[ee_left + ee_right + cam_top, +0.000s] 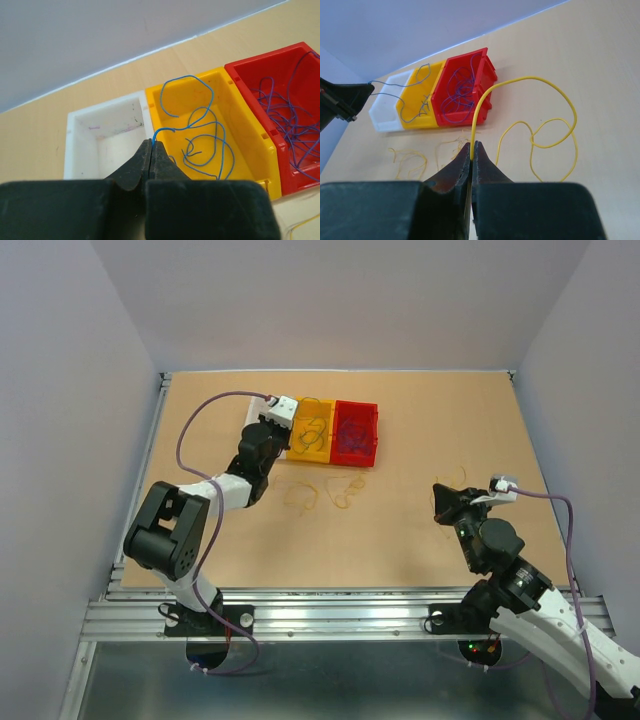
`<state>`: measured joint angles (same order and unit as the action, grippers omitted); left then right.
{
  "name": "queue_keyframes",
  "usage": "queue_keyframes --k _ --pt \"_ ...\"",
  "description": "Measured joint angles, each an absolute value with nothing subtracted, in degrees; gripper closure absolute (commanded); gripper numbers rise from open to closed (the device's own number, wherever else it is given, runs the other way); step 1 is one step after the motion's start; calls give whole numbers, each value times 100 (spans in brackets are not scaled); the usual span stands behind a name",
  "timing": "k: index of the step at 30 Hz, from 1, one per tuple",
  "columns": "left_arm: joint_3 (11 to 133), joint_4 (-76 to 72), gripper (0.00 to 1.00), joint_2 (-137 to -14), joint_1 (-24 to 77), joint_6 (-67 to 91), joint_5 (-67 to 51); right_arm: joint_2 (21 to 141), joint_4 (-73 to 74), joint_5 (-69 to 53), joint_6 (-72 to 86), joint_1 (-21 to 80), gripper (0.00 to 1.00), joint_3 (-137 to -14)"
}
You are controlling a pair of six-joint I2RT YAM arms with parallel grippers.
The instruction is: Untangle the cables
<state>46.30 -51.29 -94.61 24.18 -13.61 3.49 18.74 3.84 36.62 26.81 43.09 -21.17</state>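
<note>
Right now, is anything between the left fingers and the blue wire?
Nothing visible. The left fingers are shut on the end of the blue wire, near the wall between the white bin and the yellow bin. The rest loops into the yellow bin.

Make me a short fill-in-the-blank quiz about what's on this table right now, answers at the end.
The trailing wire pinched by the left end effector is ___.
The looping wire pinched by the right end effector is ___.
The middle bin, between the white bin and the red bin, is ___.
Missing words: blue, yellow, yellow.
</note>
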Motion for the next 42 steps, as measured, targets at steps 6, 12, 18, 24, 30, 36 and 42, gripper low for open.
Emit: queue_keyframes --k 6,12,18,24,30,36,42 --pt "4394 -5463 100 -9247 2587 -1629 425 1879 379 3647 2681 4309 100 -2117" --pt "4434 -5078 100 -9247 2709 -1970 528 1879 379 3640 2679 4309 100 -2119" --pt "4445 -4812 100 -9253 2777 -2224 582 1879 377 3634 2674 4309 99 -2119" --pt "5778 -3728 100 -10009 2792 -2235 600 1879 349 3614 2676 4309 99 -2117" --pt "7430 -2475 100 -11107 2801 -2211 344 1927 336 3603 2674 4309 99 -2117" --pt "8125 -1297 100 -11675 2842 -2117 75 1990 333 3599 2672 4311 99 -2117" --pt "8438 -497 75 -12038 3026 -1997 14 2029 301 3597 2657 4309 99 -2117"
